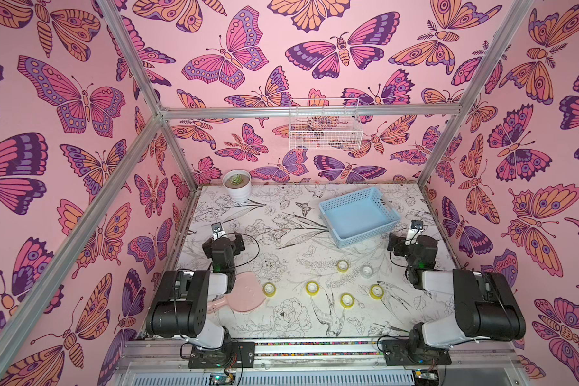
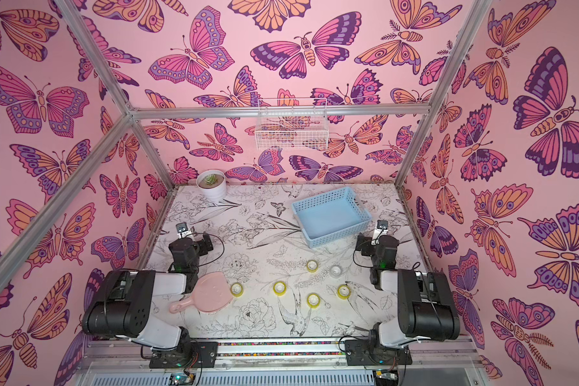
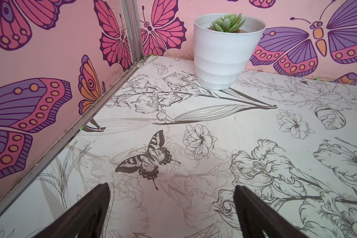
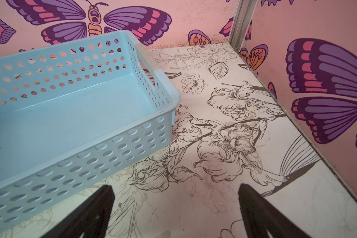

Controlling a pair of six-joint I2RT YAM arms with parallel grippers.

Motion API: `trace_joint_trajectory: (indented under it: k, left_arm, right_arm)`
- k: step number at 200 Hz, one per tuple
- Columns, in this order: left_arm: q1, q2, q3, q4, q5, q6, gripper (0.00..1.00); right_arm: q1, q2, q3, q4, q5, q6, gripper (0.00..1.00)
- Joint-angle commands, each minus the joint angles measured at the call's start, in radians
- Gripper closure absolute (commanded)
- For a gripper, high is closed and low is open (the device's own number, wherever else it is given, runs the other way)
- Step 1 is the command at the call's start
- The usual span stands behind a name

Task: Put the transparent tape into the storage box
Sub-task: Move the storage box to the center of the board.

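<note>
Several small tape rolls lie on the flower-printed table in both top views: yellow-tinted ones (image 1: 269, 289) (image 1: 312, 288) (image 1: 347, 300) and others, and a colourless one (image 1: 366, 271) (image 2: 335, 270). The light blue storage box (image 1: 358, 217) (image 2: 331, 215) (image 4: 70, 115) stands empty at the back right. My left gripper (image 3: 172, 186) (image 1: 224, 241) is open over bare table at the left, far from the rolls. My right gripper (image 4: 176, 186) (image 1: 403, 241) is open just beside the box's near right corner, holding nothing. No tape shows in either wrist view.
A pink hand mirror (image 1: 244, 294) lies by the left arm, next to the leftmost roll. A white pot with a succulent (image 1: 237, 184) (image 3: 225, 53) stands at the back left corner. A white wire basket (image 1: 325, 128) hangs on the back wall. Walls enclose three sides.
</note>
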Motion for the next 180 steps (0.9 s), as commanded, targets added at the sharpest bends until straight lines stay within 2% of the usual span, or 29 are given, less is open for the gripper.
trace_joint_trajectory:
  k: [1, 58, 102, 130, 146, 166, 180]
  left_arm:
    - [0.001, 0.008, -0.011, 0.014, 0.006, 0.012, 0.00]
    - [-0.003, 0.004, -0.026, 0.037, 0.004, 0.022, 0.00]
    - [-0.047, -0.052, -0.042, 0.056, -0.075, 0.053, 0.00]
    - [-0.094, -0.192, 0.054, -0.234, -0.124, 0.089, 0.00]
    - [-0.100, -0.257, 0.070, -0.261, -0.108, 0.092, 0.00]
    - [-0.099, -0.377, 0.123, -0.367, -0.073, 0.075, 0.00]
    - [-0.101, -0.416, 0.204, -0.524, -0.039, 0.033, 0.00]
  right_arm:
    - [-0.006, 0.007, 0.017, 0.009, -0.008, 0.005, 0.01]
    - [-0.006, 0.004, 0.019, 0.010, -0.018, 0.002, 0.01]
    - [-0.003, -0.090, 0.099, -0.226, -0.033, -0.001, 0.01]
    - [-0.003, -0.181, 0.191, -0.488, -0.046, 0.037, 0.01]
    - [-0.003, -0.236, 0.221, -0.596, -0.052, 0.075, 0.01]
    - [-0.003, -0.305, 0.269, -0.757, 0.001, 0.223, 0.01]
    - [-0.007, -0.330, 0.331, -0.899, 0.039, 0.345, 0.01]
